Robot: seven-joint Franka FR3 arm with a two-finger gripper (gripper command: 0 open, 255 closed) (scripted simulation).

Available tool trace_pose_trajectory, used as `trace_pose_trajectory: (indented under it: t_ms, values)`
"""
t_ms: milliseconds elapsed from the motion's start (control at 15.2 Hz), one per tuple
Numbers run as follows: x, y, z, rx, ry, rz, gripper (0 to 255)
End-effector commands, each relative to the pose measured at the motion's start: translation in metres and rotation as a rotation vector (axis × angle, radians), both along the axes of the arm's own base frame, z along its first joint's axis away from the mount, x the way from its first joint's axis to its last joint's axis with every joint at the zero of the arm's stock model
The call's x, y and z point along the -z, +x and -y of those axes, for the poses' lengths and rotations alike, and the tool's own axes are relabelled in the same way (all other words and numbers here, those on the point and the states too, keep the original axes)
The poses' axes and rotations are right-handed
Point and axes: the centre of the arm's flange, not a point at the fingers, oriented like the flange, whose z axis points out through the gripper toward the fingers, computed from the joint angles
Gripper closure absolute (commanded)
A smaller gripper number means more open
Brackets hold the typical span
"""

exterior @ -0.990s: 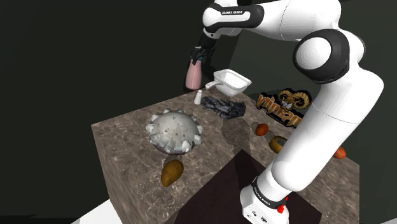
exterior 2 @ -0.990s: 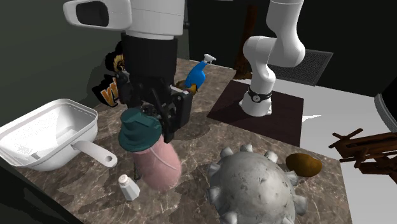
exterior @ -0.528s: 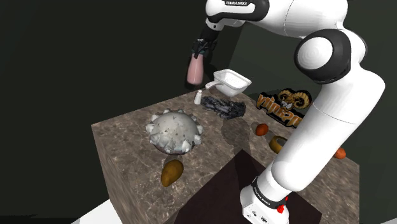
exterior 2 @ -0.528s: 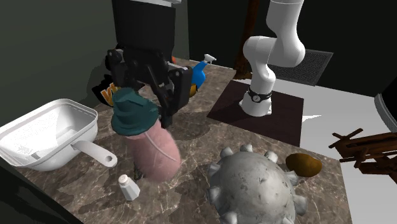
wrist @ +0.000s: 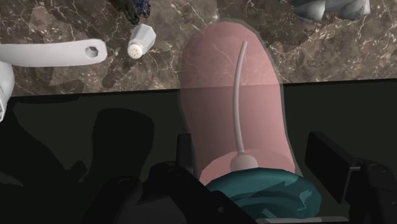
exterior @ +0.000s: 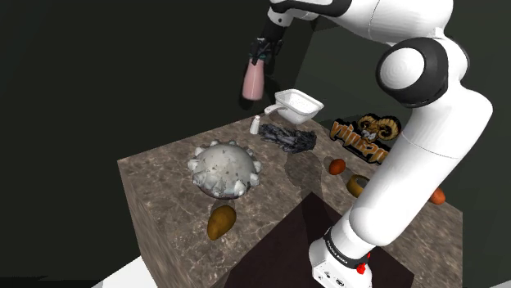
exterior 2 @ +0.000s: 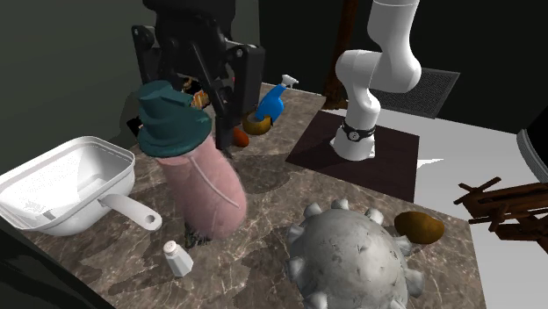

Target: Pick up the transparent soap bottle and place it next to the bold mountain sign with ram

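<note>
pinching the teal cap (exterior 2: 174, 130), the fingers of the gripper (exterior 2: 186, 110) hold the pink see-through soap bottle (exterior 2: 207, 189) above the marble counter (exterior: 164, 190). pickup looks done; carrying it to the ram sign (exterior: 364, 135) and setting it down remain.

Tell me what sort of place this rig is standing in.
Probably a kitchen counter in a house, judging by a brown stone-patterned countertop, a white pan with a handle, a small white shaker beside it, and a pink soap bottle held above the counter.
</note>
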Motion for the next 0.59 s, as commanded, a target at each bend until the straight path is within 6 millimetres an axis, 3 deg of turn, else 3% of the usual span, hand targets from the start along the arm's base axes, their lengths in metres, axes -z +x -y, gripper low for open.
trace_pose_trajectory:
  t_ms: [0,528]
  values:
    - [-0.012,0.001,0.0,0.0,0.0,0.0,255]
    - [-0.054,0.001,0.0,0.0,0.0,0.0,255]
